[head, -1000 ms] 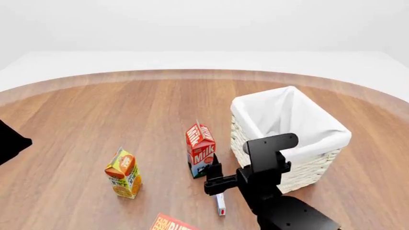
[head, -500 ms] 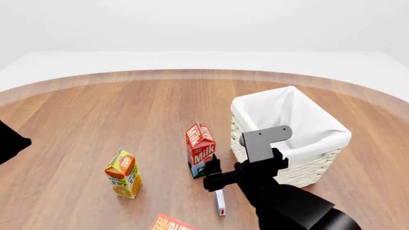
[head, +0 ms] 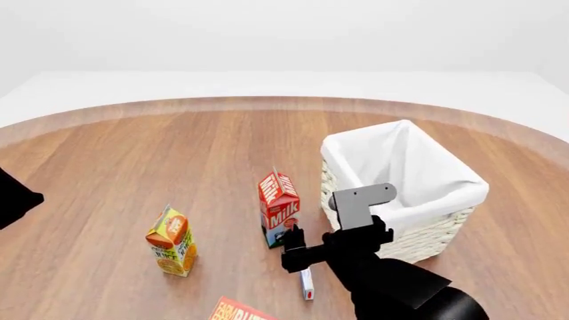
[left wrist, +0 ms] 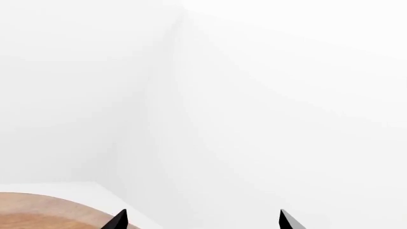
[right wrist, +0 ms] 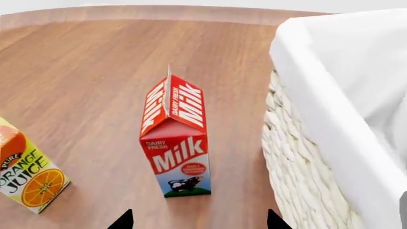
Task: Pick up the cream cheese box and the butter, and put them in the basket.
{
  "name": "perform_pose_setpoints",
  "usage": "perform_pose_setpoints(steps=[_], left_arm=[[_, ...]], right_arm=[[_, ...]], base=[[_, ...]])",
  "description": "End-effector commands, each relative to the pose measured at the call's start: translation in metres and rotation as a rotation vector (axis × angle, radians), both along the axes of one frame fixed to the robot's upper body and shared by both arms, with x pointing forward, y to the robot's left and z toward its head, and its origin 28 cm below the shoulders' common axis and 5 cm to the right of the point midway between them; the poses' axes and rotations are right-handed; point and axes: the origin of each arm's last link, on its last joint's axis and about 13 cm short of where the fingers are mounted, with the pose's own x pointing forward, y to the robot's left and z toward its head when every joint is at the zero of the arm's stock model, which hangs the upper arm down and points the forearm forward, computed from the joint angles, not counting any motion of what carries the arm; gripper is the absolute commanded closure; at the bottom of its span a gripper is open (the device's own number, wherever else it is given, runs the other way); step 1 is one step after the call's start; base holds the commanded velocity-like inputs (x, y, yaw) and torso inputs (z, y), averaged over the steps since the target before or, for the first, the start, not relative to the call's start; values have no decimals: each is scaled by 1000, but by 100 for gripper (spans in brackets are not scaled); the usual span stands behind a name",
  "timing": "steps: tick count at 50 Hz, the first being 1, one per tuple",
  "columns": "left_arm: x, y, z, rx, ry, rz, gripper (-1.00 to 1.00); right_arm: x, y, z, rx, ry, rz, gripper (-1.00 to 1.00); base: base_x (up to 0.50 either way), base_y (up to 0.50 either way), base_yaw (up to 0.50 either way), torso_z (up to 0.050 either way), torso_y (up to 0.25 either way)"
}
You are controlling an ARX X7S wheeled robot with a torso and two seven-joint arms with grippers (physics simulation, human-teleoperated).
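Observation:
The cream cheese box (head: 307, 285) is a tiny white box lying flat on the wooden table just in front of the milk carton. My right gripper (head: 292, 252) hovers right above its far end, open and empty. In the right wrist view the two fingertips (right wrist: 124, 221) stand wide apart and the box is out of sight. Only a corner of the orange-red butter (head: 238, 311) shows, at the bottom edge of the head view. The white wicker basket (head: 444, 183) stands to the right of the gripper. My left gripper (left wrist: 203, 222) is open, facing a white wall.
A red-and-white milk carton (head: 279, 208) stands upright close behind the right gripper, and it fills the middle of the right wrist view (right wrist: 176, 143). An orange juice carton (head: 172, 241) stands further left. The basket wall (right wrist: 299, 181) is close beside the gripper. My left arm (head: 13, 197) sits at the far left edge.
My right arm has dropped and drawn slightly nearer, bringing the open gripper down closer over the cream cheese box. Nothing on the table has moved.

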Motion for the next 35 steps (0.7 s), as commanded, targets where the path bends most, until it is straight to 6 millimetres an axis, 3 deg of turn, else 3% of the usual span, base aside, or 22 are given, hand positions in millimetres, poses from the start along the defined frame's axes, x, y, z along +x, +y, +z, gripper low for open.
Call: perform_pose_setpoints(steps=[1,35], left_arm=[[0,0,1,0,0,0,-100],[1,0,0,3,1,-1,-100]], right_arm=[[5,0,-10,-10,45,6,-100],[16,3,-27,-29,104,20,-100]], base=[[0,0,0,0,0],[0,0,0,0,0]])
